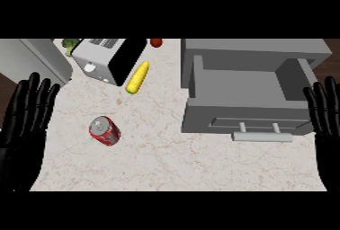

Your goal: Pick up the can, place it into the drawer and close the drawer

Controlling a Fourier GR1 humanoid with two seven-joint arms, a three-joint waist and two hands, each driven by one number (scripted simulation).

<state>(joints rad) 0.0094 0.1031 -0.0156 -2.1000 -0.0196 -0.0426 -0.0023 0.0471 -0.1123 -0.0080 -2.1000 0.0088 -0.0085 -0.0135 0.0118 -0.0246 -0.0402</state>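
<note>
**Both hands flat and idle, can standing between them**

Fingers (33,96) of your left hand (23,121) stand straight and slightly fanned at the view's left edge, pointing away from you and holding nothing. Your right hand (327,114) mirrors that at the right edge, its fingers (322,96) straight, side by side, also holding nothing.

Look just right of your left fingertips and a little nearer to you: the red can (104,130) stands upright on the marble counter (166,157), its silver top facing up at you, apart from both hands.

Left of your right fingers you have the grey drawer (232,85), pulled open, its bare inside showing and its bar handle (262,136) on the front below. Your right fingers overlap the drawer's right side in this view; you cannot tell whether they touch it.

Beyond your left fingertips, farther across the counter, sit a toaster (106,58) and a yellow corn cob (138,77) just beside it.
</note>
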